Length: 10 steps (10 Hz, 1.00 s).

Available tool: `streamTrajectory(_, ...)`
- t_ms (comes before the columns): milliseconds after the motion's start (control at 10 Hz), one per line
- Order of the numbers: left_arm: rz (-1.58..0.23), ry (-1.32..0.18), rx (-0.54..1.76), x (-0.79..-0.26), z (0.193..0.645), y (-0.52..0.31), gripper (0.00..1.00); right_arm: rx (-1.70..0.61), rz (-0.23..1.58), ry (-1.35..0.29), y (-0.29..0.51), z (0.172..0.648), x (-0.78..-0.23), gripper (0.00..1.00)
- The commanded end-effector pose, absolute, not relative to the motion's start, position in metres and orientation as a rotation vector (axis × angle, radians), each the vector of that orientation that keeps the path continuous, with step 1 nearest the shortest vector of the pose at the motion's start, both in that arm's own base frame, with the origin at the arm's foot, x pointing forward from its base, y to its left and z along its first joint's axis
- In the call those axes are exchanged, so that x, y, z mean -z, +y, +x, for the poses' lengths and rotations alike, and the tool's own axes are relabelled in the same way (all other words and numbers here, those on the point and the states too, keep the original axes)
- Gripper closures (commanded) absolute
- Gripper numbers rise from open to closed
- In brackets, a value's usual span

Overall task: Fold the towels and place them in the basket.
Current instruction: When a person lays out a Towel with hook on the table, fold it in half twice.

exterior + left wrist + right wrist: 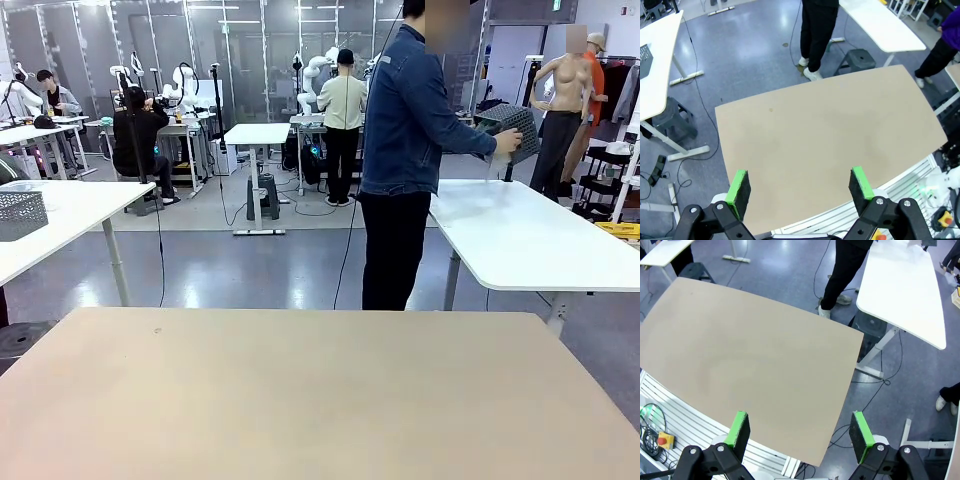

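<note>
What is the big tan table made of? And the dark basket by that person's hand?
The table looks like smooth matte board, maybe laminate: flat tan, no grain, hardly any shine. The basket seems to be dark metal mesh: tiny holes dot its sides, though it is far off.

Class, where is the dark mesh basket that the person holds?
Front view, upper right: the basket is in the person's hand, raised above the far end of the white side table.

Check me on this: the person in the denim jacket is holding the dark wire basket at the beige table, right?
No. The front view shows the person holding the dark wire basket at the white table beyond, not at the beige table.
</note>
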<state>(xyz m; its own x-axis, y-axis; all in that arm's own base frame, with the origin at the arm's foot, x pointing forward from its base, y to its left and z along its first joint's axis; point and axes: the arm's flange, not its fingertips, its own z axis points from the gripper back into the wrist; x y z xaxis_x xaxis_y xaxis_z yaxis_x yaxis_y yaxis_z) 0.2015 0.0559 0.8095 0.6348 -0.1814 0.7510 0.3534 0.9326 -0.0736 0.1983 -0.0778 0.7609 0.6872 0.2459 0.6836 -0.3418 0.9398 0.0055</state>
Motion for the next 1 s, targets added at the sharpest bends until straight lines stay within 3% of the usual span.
streamTrajectory(0, -0.221, -0.832, 0.316, -0.8107, 0.2002, 0.054, 0.0, -0.328, 0.135, -0.742, -0.0784, 0.1964, -0.7599, 0.0)
streamTrajectory(900, -0.221, -0.832, 0.316, -0.8107, 0.2002, 0.054, 0.0, -0.328, 0.135, -0.742, -0.0784, 0.1964, -0.7599, 0.0)
